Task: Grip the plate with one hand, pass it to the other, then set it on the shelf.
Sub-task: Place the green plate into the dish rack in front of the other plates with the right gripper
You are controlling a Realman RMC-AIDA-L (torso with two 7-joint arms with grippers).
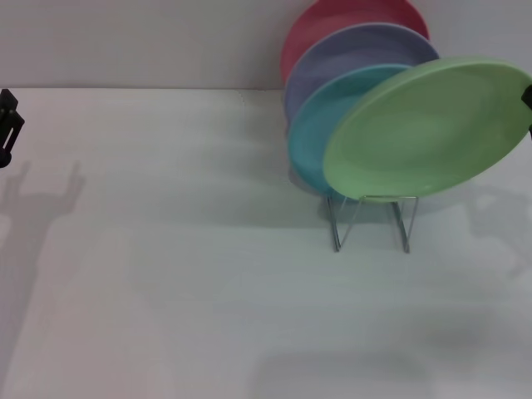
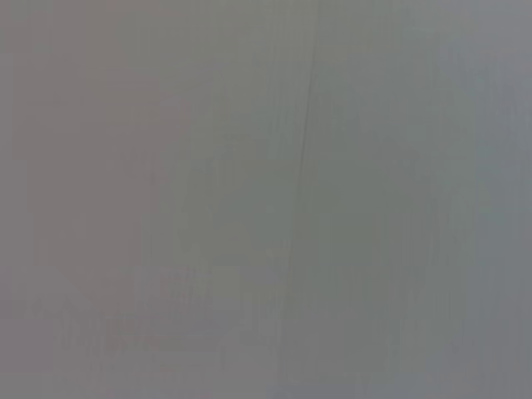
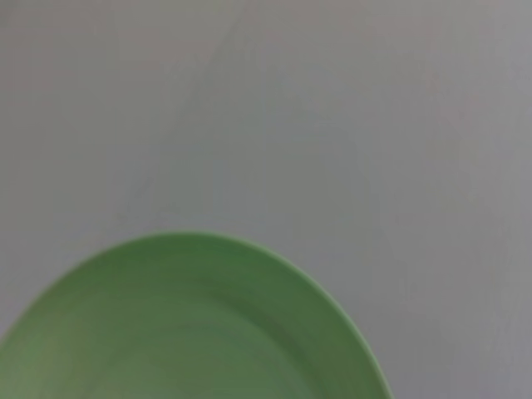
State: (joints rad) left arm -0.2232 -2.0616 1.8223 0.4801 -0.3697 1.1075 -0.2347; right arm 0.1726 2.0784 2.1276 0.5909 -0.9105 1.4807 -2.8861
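The light green plate point(image 1: 428, 129) hangs tilted over the front of the silver wire shelf point(image 1: 370, 220), its lower edge just above the wire loops. My right gripper point(image 1: 528, 100) shows only as a black tip at the frame's right edge, shut on the plate's right rim. The right wrist view shows the plate's rim point(image 3: 191, 324) close up over the white table. My left gripper point(image 1: 8, 125) is at the far left edge, away from the plate and empty. Its shadow on the table shows two prongs apart.
A turquoise plate point(image 1: 316, 137), a lavender plate point(image 1: 349, 54) and a red plate point(image 1: 332, 21) stand on edge in the shelf behind the green one. The white table point(image 1: 183, 274) spreads to the left and front. The left wrist view shows only a plain grey surface.
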